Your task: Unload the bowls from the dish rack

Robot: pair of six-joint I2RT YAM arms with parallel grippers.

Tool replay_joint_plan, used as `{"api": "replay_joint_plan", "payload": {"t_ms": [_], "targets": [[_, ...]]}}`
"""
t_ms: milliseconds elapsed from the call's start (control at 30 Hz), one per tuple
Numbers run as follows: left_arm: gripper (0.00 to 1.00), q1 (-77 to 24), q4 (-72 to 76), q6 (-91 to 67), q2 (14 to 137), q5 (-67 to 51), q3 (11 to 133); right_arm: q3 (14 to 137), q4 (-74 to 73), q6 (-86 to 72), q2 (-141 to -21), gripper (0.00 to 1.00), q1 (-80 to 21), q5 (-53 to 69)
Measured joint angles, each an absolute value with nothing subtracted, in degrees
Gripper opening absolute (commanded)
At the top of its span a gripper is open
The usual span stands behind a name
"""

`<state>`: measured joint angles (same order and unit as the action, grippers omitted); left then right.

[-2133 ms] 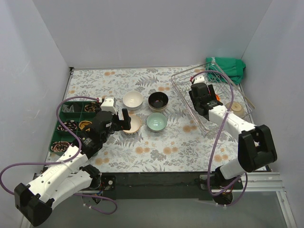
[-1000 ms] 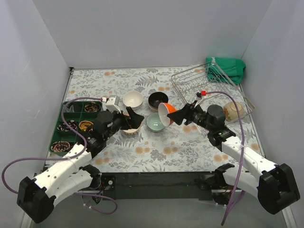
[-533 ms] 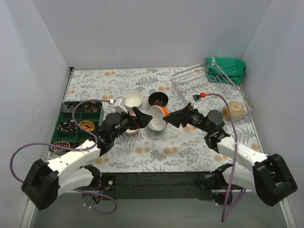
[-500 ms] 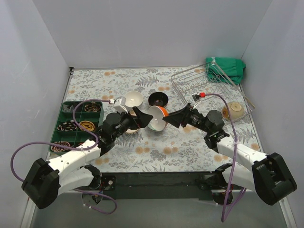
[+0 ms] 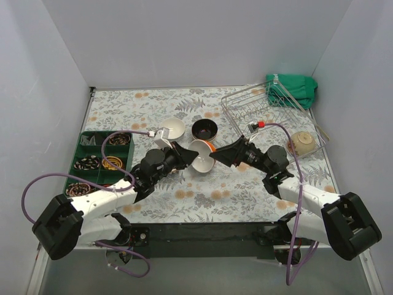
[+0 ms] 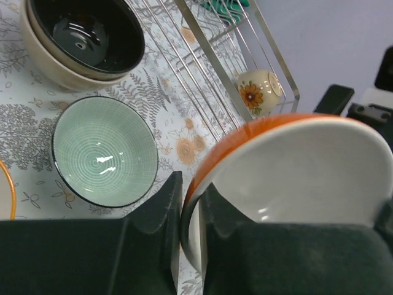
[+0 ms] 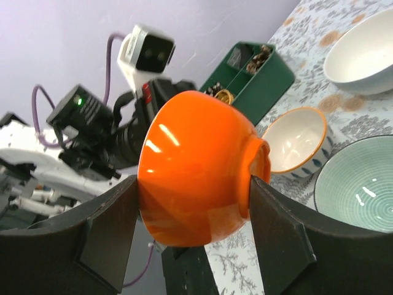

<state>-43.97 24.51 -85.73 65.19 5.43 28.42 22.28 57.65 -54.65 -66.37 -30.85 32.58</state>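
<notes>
Two claws meet at the orange bowl [image 5: 201, 155], which hangs in the air near the teal bowl [image 6: 104, 150]: the right claw [image 5: 218, 157] grips its body from 3 o'clock, the left claw [image 5: 184, 157] straddles its rim from 9 o'clock, but whether it pinches I cannot tell.

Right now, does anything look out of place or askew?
The glossy orange ceramic bowl hangs on its side in mid-air, with the left tool and right tool both on it. A cream flower-printed bowl sits tilted in the silver wire dish rack.
</notes>
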Motion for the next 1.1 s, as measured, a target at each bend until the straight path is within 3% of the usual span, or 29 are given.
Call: {"api": "replay_joint_plan", "payload": {"t_ms": [133,300,633,1100], "targets": [[0.0,-44.77,22.83,-84.36,63.33,4.95,28.1,22.09,57.32,-55.83,-66.13,0.72,-30.39,30.28],[0.0,-44.86,17.26,-83.46,60.42,6.94,28.34,22.0,52.23,-51.33,-63.48,0.84,-31.14,28.95],[0.0,-43.83,-1.83,-79.59,57.41,18.22,33.56,23.0,37.1,-38.04,-55.02,0.88,-31.11,21.93],[0.0,-43.48,-24.34,-74.43,61.39,24.14,44.69,26.59,18.11,-24.34,-48.58,0.88,-31.14,9.58]]}}
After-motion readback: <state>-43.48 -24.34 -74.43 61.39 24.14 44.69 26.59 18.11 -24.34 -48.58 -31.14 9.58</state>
